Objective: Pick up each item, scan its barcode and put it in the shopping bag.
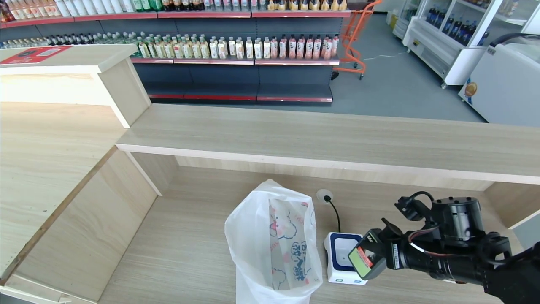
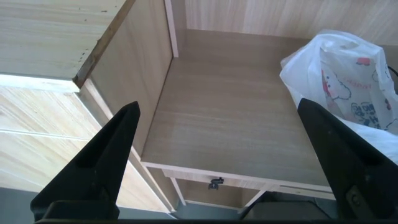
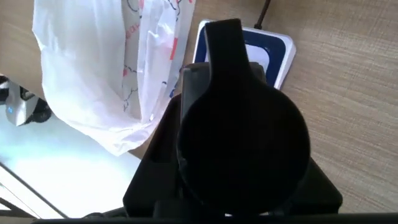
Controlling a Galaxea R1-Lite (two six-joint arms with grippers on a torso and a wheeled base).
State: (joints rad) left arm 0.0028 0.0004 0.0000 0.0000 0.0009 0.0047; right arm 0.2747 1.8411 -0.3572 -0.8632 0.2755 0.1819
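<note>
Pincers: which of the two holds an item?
The right pincer, beside the scanner, is shut on a small item with a green and red label; the left pincer is open, nothing between its fingers.

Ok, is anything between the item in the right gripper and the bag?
Yes, the scanner. The right gripper holds the item at the scanner's right side, and the bag stands right beside it on the robot's left. The scanner and the bag's own side rise along that path.
</note>
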